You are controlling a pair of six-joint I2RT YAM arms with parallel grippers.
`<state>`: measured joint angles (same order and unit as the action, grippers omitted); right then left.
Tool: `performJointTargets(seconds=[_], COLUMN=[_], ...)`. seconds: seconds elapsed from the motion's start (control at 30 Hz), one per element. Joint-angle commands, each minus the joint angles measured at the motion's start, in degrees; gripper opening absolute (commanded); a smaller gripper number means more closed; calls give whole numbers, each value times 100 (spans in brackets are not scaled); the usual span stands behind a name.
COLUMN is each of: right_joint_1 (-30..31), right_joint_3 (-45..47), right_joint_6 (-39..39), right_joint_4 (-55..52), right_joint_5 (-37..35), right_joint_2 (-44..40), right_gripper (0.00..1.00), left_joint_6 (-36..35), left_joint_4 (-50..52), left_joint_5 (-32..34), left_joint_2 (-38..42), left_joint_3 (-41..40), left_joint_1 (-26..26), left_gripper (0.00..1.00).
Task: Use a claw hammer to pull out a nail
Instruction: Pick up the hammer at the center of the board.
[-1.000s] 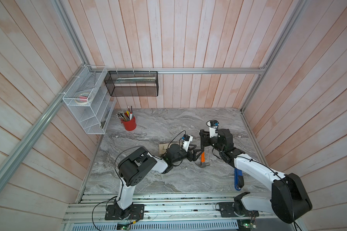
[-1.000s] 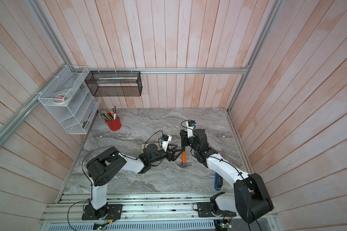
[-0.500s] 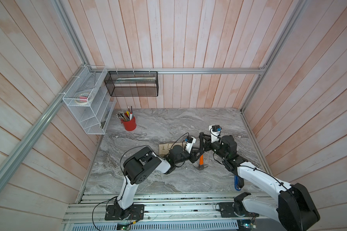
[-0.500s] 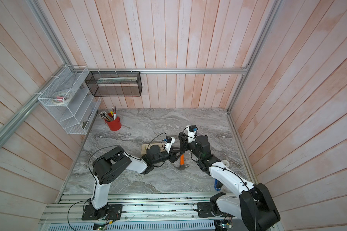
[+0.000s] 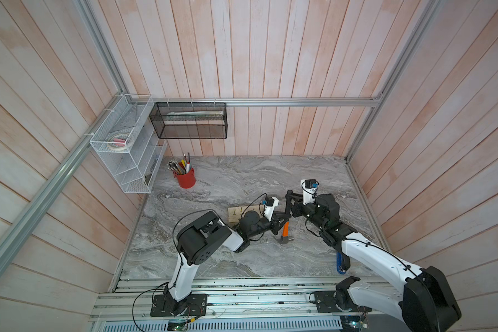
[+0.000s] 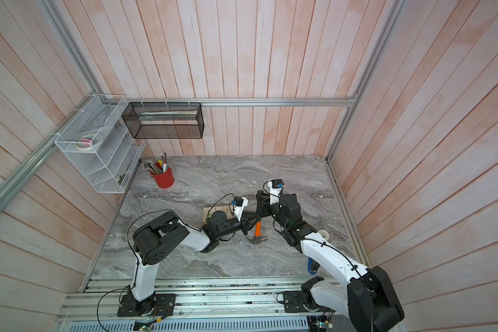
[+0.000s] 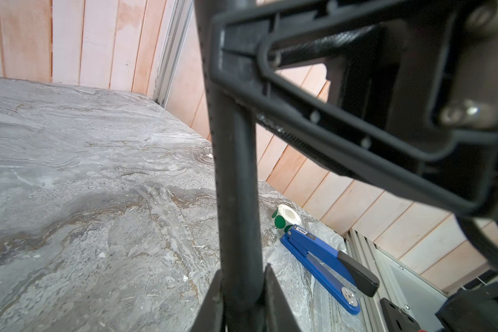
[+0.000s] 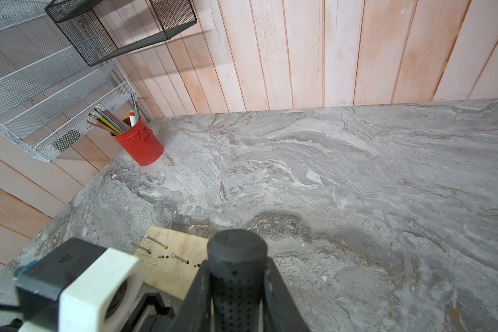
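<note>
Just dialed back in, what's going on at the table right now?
Both arms are at the claw hammer at once. The left pincer clamps its black handle and the right pincer is opening around it, with the head pointing down close to the tabletop. It looks like a handover or a regrip. The wooden block with its nails lies beside them, and the claw is not on any nail yet.

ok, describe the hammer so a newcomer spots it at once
Start at the middle of the grey table, just right of the board. The hammer stands there head down, its black grip pinched by the left gripper. Only it has an orange shaft and silver head.
</note>
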<state>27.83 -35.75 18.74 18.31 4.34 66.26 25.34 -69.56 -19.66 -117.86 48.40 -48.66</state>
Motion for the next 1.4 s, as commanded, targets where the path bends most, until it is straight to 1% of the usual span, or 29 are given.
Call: performJointTargets(seconds=[0.0, 0.2, 0.37, 0.43, 0.47, 0.7, 0.8, 0.9, 0.93, 1.0, 1.03, 1.07, 1.17, 1.27, 1.37], right_joint_1=[-89, -59, -50, -44, -33, 105, 155, 229, 280, 440, 512, 575, 785, 950, 1016], right_joint_3=[-166, -528, -836, -945, -959, -995, -1012, -1017, -1019, -1030, -1029, -1026, -877, -594, -285], right_joint_6=[239, 174, 208, 244, 250, 285, 231, 166, 115, -70, -148, -275, -595, -841, -1108], right_joint_4=[-657, -751, -829, -881, -861, -741, -742, -716, -678, -582, -534, -461, -44, 559, 1139], right_joint_5=[-695, -595, -593, -609, -629, -861, -899, -945, -976, -1125, -1222, -1279, -1432, -1501, -1388], right_joint_2=[212, 595, 958, 1061, 1103, 1152, 1170, 1166, 1153, 1109, 1077, 1022, 767, 452, 152], right_gripper=[36, 56, 56, 52, 48, 11, 1, 0, 0, 0, 0, 0, 0, 0, 0], left_joint_6=[-587, -657, -664, -665, -676, -688, -661, -637, -621, -595, -591, -566, -490, -389, -255], left_joint_4=[-360, -390, -416, -383, -382, -339, -338, -357, -377, -468, -518, -593, -819, -1050, -1357], left_joint_5=[-259, -368, -415, -396, -385, -315, -288, -254, -244, -231, -220, -194, -165, -145, -152], left_joint_2=[141, 166, 167, 176, 185, 219, 220, 229, 233, 263, 285, 326, 485, 702, 950], left_joint_3=[-182, -200, -200, -202, -206, -225, -230, -250, -266, -324, -362, -427, -689, -1040, -1462], left_joint_1=[-16, -29, -28, -30, -33, -38, -32, -36, -29, -28, -25, -15, 49, 162, 314], left_gripper=[0, 0, 0, 0, 0, 0, 0, 0, 1, 11, 18, 28, 49, 57, 58])
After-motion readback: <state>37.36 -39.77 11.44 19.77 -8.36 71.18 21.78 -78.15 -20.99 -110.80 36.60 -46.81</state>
